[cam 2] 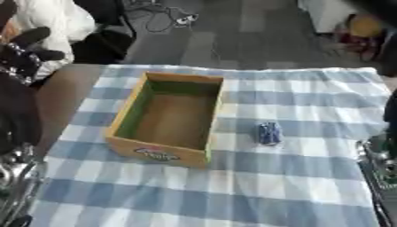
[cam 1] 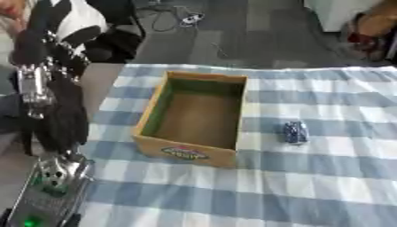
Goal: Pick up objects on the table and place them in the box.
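Note:
An open cardboard box (cam 1: 155,111) with an empty brown floor stands on the blue-and-white checked cloth, left of centre. A small dark blue object (cam 1: 294,132) lies on the cloth to the right of the box, apart from it. My left hand (cam 2: 29,44) is raised off the table at the far left, beyond the cloth's left edge, with its fingers spread and nothing in them. Its silver forearm (cam 1: 66,117) hangs left of the box. Of my right arm (cam 2: 380,166) only a silver and black stretch shows at the right edge; its hand is out of the picture.
The checked cloth (cam 1: 256,190) covers the table from the box to the right and front edges. A strip of bare brown table (cam 2: 66,88) lies left of it. Cables and bags lie on the floor beyond the far edge.

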Motion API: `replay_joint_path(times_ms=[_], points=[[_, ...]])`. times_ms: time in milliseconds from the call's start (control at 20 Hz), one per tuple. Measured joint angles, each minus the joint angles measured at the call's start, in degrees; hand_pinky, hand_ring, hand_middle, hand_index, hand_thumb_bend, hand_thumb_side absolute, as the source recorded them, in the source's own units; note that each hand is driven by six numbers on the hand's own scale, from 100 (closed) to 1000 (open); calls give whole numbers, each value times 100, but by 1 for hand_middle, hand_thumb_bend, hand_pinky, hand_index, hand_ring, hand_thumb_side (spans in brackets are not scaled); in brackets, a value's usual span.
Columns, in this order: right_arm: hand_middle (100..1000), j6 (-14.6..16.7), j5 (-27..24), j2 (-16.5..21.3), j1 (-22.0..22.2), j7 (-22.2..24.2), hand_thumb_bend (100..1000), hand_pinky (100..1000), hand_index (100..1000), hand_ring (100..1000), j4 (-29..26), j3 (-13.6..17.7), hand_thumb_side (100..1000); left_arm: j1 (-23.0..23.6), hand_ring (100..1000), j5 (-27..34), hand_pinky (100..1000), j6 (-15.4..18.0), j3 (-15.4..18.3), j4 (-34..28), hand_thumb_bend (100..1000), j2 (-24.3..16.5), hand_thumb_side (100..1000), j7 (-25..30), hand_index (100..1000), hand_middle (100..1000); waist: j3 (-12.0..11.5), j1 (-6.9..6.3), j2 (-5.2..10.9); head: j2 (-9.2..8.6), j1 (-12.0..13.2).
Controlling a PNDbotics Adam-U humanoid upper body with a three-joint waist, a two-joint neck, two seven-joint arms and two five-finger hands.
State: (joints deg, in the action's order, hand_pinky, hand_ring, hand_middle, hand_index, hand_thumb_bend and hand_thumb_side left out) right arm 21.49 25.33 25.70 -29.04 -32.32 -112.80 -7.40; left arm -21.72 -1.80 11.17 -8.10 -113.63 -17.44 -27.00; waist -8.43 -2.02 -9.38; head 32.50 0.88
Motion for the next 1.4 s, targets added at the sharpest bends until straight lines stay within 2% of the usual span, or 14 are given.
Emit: replay_joint_path(times_ms=[100,250,350,400,450,500,650,750,800,950,1150,1300,1350,1400], points=[[473,-334,24,109,-57,426,100,232,556,473,250,-100,1000,11,717,0,613,-3,-11,0,311,-19,1000,4,1000,916,-35,27,35,2,-44],[543,-644,174,247,-235,945,100,266,633,533,780,-216,1000,11,717,0,613,-1,-31,0,312,-23,1000,7,1000,917,-85,34,38,10,-126],[600,-763,356,318,-424,1231,100,320,684,586,1154,-292,1000,11,717,0,613,-5,-33,0,312,-23,1000,15,1000,917,-119,52,54,42,-243],[650,-815,469,342,-508,1378,100,378,728,644,1352,-338,1000,13,717,0,613,-6,-34,0,311,-23,1000,20,1000,917,-133,65,68,49,-302],[657,-869,599,365,-584,1547,100,386,732,652,1549,-386,1000,15,717,0,613,-9,-37,0,311,-23,1000,25,1000,917,-143,76,77,53,-351],[704,-922,737,371,-680,1724,100,465,764,719,1738,-433,1000,17,717,0,613,-13,-45,0,310,-23,1000,32,1000,918,-157,85,78,60,-387],[687,-1032,1148,380,-966,2168,100,492,809,703,2261,-544,1000,21,718,0,613,-14,-67,0,311,-23,1000,44,1000,918,-179,97,85,99,-438],[694,-1026,1299,380,-1197,2146,100,495,808,703,2602,-591,1000,24,718,0,613,-14,-67,0,311,-23,1000,45,1000,918,-192,100,88,104,-445],[732,-1002,1362,379,-1276,2076,100,513,813,714,2783,-618,1000,24,718,0,613,-13,-67,0,311,-23,1000,45,1000,918,-194,106,89,105,-445],[765,-902,1613,343,-1558,1830,100,536,820,729,3387,-692,1000,24,718,0,613,-13,-68,0,311,-23,1000,46,1000,919,-216,108,89,124,-472],[781,-776,2061,229,-1846,1631,100,547,841,736,4150,-718,1000,24,718,0,613,-13,-69,0,311,-23,1000,46,1000,919,-226,108,89,145,-498],[815,-721,2368,145,-1931,1579,100,631,859,769,4583,-711,1000,24,719,0,614,-14,-69,-1,313,-23,1000,46,1000,919,-229,108,89,146,-498],[815,-719,2455,123,-1934,1576,100,623,858,767,4699,-706,1000,24,719,0,614,-14,-69,-1,313,-23,1000,46,1000,919,-231,108,89,146,-498],[835,-721,2537,100,-1934,1576,100,711,868,790,4799,-695,1000,23,719,0,614,-13,-69,-1,313,-23,1000,47,1000,919,-231,108,89,146,-498]])
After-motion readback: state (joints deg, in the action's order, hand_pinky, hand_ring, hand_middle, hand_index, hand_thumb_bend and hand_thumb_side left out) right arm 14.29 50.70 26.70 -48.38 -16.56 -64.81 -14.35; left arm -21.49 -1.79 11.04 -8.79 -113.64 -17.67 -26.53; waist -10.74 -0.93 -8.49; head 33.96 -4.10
